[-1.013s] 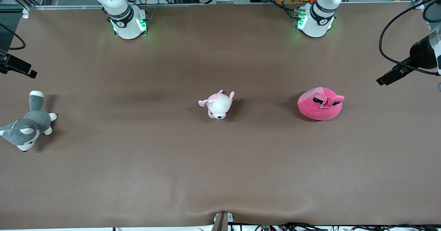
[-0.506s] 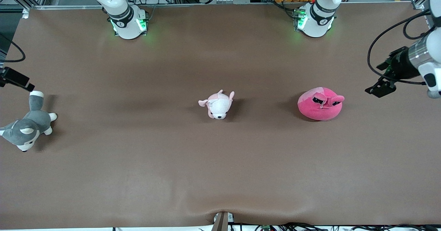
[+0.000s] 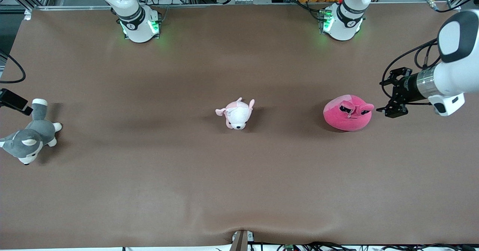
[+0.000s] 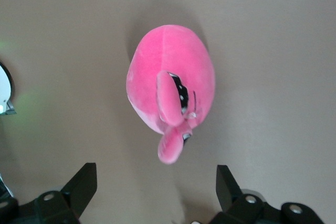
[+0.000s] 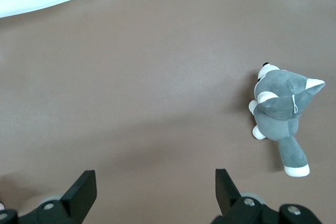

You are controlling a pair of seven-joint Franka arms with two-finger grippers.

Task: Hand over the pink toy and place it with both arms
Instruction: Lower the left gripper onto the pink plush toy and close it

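- left gripper (image 3: 391,94) fingers (image 4: 84,184) spread wide, holding nothing, in the air just beside pink toy (image 3: 348,113), toward left arm's end
- pink toy lies on table (image 3: 239,176)
- right gripper (image 5: 155,190) fingers wide, holding nothing, above table near grey husky plush (image 3: 30,135), well apart from pink toy

Three plush toys lie on the brown worktop (image 3: 239,191). One is a round hot-pink plush blob (image 3: 347,113), one a pale pink-and-white plush animal (image 3: 235,113), one a grey-and-white husky plush (image 3: 30,135).

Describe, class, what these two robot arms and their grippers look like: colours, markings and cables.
Both arms are white with dark grey joint bands; green lights glow at the bases. The left arm has a silver wrist ring and looping black cables. The left gripper and the right gripper are black, each with two wedge-shaped fingers.
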